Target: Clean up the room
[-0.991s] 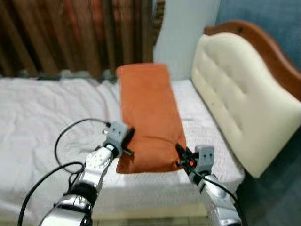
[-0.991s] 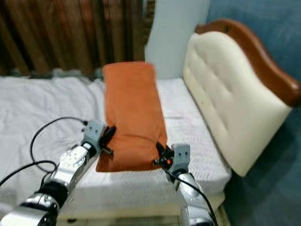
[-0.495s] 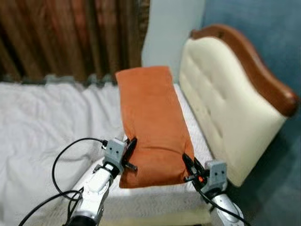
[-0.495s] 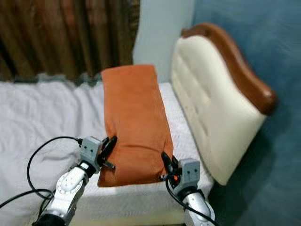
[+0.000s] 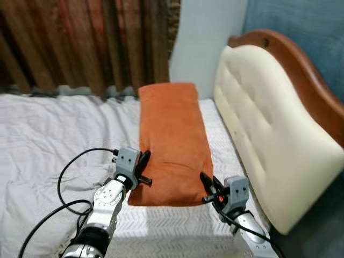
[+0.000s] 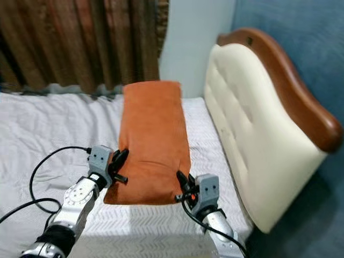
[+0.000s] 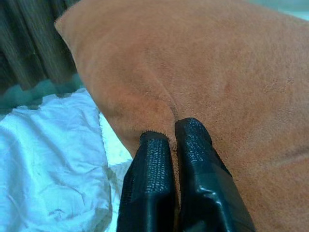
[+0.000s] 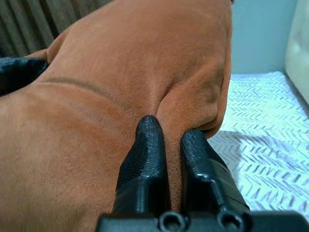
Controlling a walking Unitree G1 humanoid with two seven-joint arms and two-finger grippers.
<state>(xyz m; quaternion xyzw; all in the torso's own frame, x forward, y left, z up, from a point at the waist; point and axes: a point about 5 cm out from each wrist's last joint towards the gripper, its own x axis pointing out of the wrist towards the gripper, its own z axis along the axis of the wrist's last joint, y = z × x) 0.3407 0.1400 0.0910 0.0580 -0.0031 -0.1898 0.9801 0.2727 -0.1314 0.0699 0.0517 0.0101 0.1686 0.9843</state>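
Both grippers have a long orange pillow [image 5: 172, 140] by its near end. The left gripper [image 5: 143, 165] pinches the near left corner, the right gripper [image 5: 208, 188] the near right corner, and the pillow stretches away from them across the bed [image 5: 48, 134] toward the curtain [image 5: 80, 43]. Its near end looks slightly raised off the sheet, casting a shadow below, and the far end is also held up clear of the bed.

Just to the right of the right gripper stands the cream padded headboard [image 5: 269, 145] with its brown wooden frame [image 5: 301, 70]; it slants close alongside the pillow's right edge, with a strip of patterned white cover [image 6: 199, 118] between them. To the left of the left gripper lies rumpled white sheet, and a black cable [image 5: 75, 166] loops over it from that arm.

The head views give the layout but hardly show the fingertips. The left wrist view shows the fingers [image 7: 154, 183] clenched together with a fold of orange fabric drawn between them. The right wrist view shows the same: fingers [image 8: 149, 159] nipped tight on a bunched fold, herringbone cover beyond, and the dark tip of the left gripper across the pillow.
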